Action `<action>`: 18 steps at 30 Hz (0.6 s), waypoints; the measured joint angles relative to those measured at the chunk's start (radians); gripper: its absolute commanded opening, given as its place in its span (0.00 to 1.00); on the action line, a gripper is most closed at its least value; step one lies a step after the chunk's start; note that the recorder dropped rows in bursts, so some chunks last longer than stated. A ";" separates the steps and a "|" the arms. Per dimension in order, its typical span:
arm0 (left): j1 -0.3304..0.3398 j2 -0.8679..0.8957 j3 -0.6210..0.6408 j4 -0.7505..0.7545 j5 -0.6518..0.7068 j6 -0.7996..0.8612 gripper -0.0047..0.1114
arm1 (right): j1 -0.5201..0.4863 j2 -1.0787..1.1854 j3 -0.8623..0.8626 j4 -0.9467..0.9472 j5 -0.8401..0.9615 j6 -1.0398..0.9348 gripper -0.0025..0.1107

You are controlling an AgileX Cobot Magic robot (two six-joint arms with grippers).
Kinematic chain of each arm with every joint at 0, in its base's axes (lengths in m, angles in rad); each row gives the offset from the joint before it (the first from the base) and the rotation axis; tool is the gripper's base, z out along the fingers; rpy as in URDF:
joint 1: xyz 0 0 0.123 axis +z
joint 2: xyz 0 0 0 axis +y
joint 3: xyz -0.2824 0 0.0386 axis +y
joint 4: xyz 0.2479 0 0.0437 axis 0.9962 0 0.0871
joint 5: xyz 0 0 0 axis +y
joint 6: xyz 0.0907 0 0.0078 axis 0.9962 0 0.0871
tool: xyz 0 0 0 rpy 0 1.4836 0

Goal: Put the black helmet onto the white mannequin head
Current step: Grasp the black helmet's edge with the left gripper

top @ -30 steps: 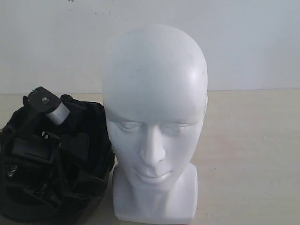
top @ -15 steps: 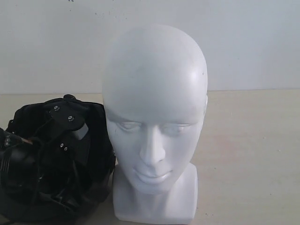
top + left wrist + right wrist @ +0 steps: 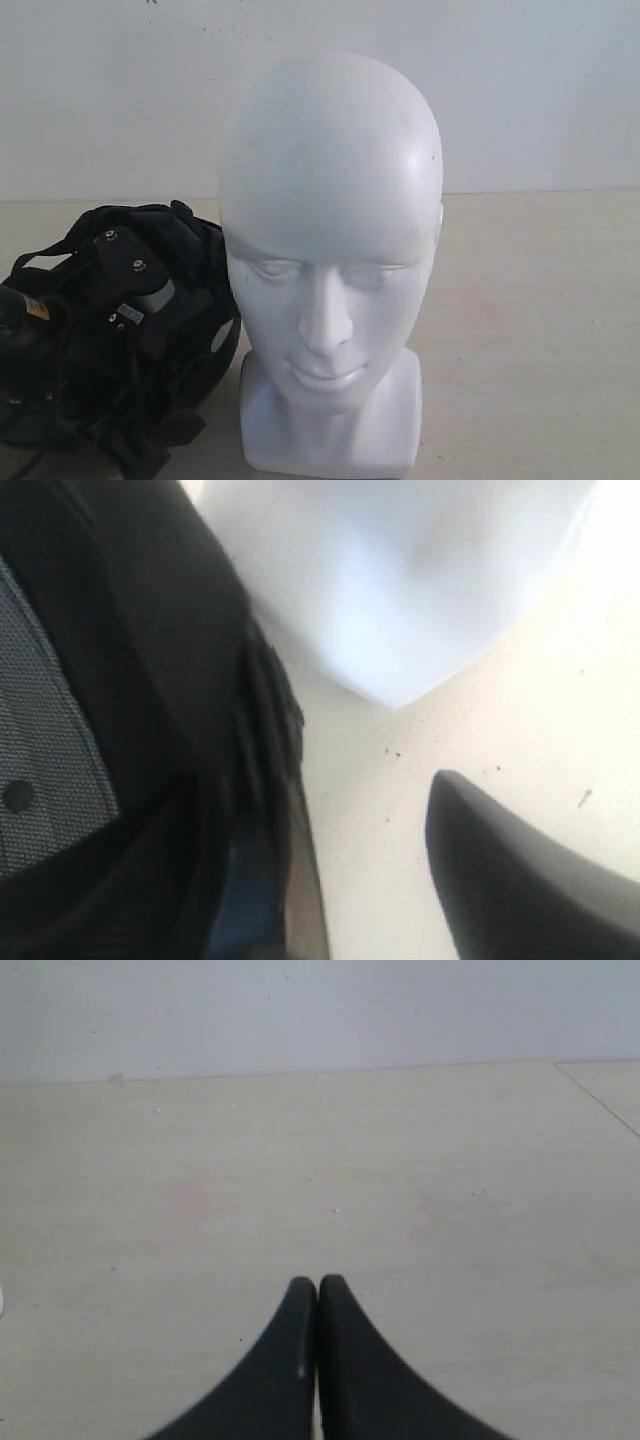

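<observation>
The white mannequin head (image 3: 330, 200) stands upright in the middle of the table, facing the exterior camera. The black helmet (image 3: 205, 350) lies on the table close against its left side. My left arm (image 3: 135, 285) reaches down over the helmet and hides much of it. In the left wrist view the helmet's rim and grey mesh lining (image 3: 40, 750) fill one side, and the head's white base (image 3: 400, 580) lies beyond. My left gripper (image 3: 375, 800) is open: one dark finger (image 3: 500, 870) is outside the rim over bare table, the other is over the helmet's lining. My right gripper (image 3: 318, 1285) is shut and holds nothing.
A light wooden table (image 3: 540, 330) extends to the right of the head, with a plain white wall (image 3: 540, 90) behind it. A helmet strap loop (image 3: 35, 255) sticks out at the far left. The right wrist view shows only bare tabletop (image 3: 320, 1160) and wall.
My left arm has swung lower and to the left across the helmet. The helmet has shifted a little under it, and a strap loop now shows at its left. The head has not moved.
</observation>
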 measured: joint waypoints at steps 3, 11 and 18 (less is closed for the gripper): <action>0.000 -0.004 0.000 0.000 -0.031 0.000 0.57 | 0.000 0.000 0.000 0.000 0.000 0.000 0.02; 0.000 0.073 0.000 0.002 -0.084 0.036 0.57 | 0.000 0.000 0.000 0.000 0.000 0.000 0.02; 0.000 0.147 0.000 0.006 -0.125 0.081 0.52 | 0.000 0.000 0.000 0.000 0.000 0.000 0.02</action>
